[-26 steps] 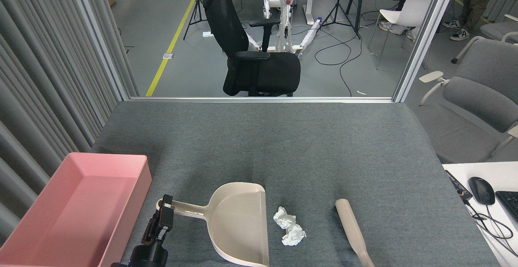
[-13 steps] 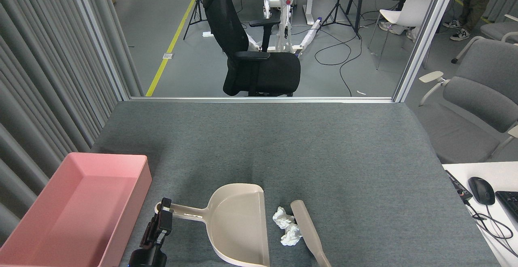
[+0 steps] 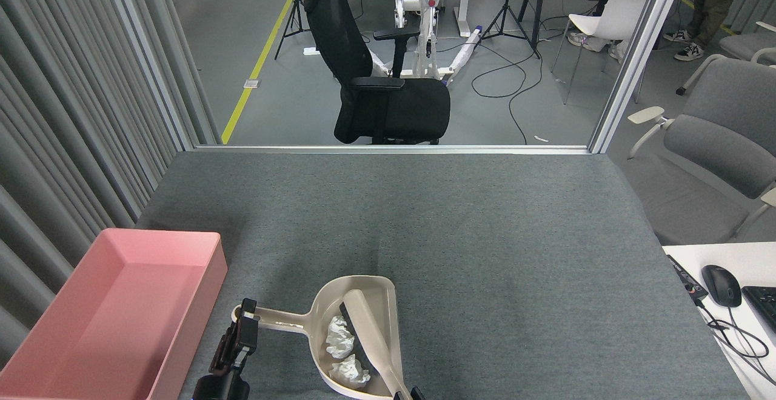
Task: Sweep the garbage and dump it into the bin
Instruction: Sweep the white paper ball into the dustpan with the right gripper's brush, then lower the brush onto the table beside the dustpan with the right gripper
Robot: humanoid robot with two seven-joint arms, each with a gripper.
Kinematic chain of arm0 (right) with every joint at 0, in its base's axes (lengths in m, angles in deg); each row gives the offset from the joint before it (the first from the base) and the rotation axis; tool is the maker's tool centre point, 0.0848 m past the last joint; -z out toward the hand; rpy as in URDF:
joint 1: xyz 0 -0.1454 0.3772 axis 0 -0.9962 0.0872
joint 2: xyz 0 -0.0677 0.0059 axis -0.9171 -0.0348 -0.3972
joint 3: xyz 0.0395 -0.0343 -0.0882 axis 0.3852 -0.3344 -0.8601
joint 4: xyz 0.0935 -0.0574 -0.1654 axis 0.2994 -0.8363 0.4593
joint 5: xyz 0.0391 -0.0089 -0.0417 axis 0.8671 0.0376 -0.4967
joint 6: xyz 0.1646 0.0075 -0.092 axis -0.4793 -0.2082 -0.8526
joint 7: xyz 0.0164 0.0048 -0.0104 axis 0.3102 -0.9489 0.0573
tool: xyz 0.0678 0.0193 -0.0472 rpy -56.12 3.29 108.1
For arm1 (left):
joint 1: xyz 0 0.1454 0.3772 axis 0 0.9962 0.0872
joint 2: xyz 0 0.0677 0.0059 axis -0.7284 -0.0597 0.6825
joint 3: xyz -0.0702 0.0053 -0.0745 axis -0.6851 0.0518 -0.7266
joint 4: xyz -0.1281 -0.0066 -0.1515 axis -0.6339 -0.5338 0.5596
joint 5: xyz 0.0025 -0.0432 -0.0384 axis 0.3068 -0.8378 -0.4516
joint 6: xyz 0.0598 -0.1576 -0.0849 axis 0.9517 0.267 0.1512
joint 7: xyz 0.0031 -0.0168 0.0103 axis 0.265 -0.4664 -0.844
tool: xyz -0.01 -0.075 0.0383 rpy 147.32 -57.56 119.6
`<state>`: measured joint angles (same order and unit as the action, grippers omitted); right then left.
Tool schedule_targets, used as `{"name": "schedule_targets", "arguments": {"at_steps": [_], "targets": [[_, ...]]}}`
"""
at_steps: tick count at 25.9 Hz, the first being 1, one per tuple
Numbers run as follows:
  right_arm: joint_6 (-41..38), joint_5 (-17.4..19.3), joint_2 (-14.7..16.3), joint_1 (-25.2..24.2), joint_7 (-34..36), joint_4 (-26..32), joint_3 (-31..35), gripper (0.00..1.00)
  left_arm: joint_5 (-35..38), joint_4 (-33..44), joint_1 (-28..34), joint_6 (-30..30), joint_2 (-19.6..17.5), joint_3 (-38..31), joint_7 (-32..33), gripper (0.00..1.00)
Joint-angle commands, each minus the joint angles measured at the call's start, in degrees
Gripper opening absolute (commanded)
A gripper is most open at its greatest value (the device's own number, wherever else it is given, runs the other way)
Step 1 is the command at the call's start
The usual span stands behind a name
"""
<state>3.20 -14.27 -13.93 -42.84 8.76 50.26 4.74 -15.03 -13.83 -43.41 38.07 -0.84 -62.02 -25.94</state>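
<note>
Long beige plastic brush (image 3: 373, 342): lower end runs off the bottom edge; right gripper holding it almost wholly out of frame, only 2 dark tips (image 3: 407, 394) showing, jaw state unreadable. Left gripper (image 3: 242, 321) dark, seen end-on at the beige plastic dustpan handle (image 3: 276, 316); grip unclear. Large shallow pink plastic tub (image 3: 121, 315): near left corner cut off. Black keyboard (image 3: 762, 303) clipped at right edge.

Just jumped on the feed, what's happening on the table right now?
The left end effector is clamped on the handle of the beige dustpan, holding it flat on the grey table. A beige brush lies across the pan's mouth, and both tissue wads sit inside the pan. The right end effector is barely visible at the bottom edge, so its grip cannot be judged. The pink bin to the left holds nothing yet; dumping comes next.
</note>
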Motion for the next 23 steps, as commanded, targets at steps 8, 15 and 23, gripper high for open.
{"name": "schedule_targets", "arguments": {"at_steps": [8, 15, 23], "targets": [[2.4, 1.7, -0.2, 1.4, 8.7, 1.0, -1.6, 0.0, -0.1, -0.1, 0.1, -0.1, 0.1, 0.0, 0.3, 0.2], [4.0, 2.0, 1.0, 1.4, 4.9, 2.6, 19.4, 0.0, -0.3, -0.1, 0.1, -0.2, 0.1, -0.1, 0.4, 0.21], [-1.8, 2.2, 7.0, 0.2, 3.2, 1.4, 31.0, 0.05, -0.4, -0.1, 0.1, 0.0, 0.3, -0.2, 0.6, 0.21]]}}
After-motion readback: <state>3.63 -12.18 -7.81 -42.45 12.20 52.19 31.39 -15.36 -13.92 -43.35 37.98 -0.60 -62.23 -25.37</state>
